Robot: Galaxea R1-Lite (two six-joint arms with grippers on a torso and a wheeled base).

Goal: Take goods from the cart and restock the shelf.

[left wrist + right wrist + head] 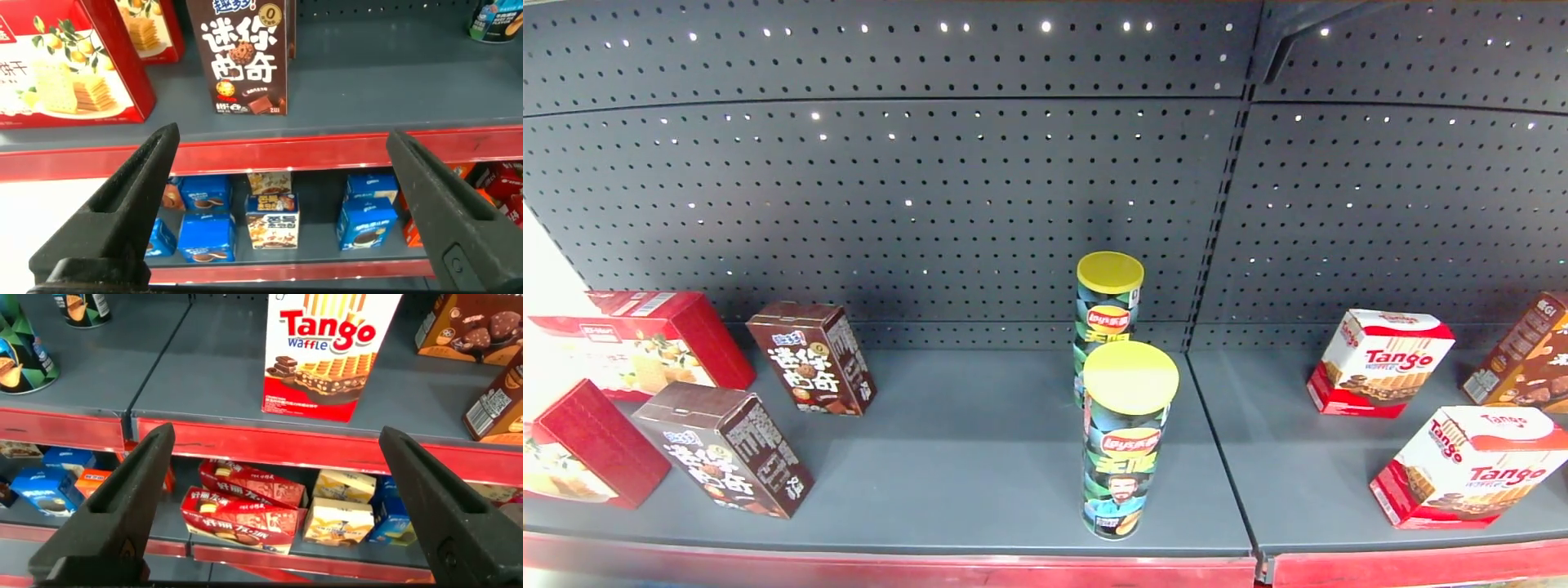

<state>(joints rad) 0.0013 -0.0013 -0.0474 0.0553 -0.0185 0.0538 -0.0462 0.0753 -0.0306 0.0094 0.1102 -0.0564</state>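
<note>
Fingers, both pairs: left fingers and right fingers spread wide, holding nothing, level with the red front rail of the dark grey metal shelf. Two tall cylindrical crisp cans with yellow lids stand in file, faces forward, likely starting a row. Small brown chocolate-biscuit cartons sit left, white-and-red wafer cartons right. Perforated dark back panel behind; stocked lower shelf beneath.

The shelf has a wide bare patch between the brown boxes on the left and the two chip cans, which stand one behind the other. A smaller gap lies between the cans and the wafer boxes.
</note>
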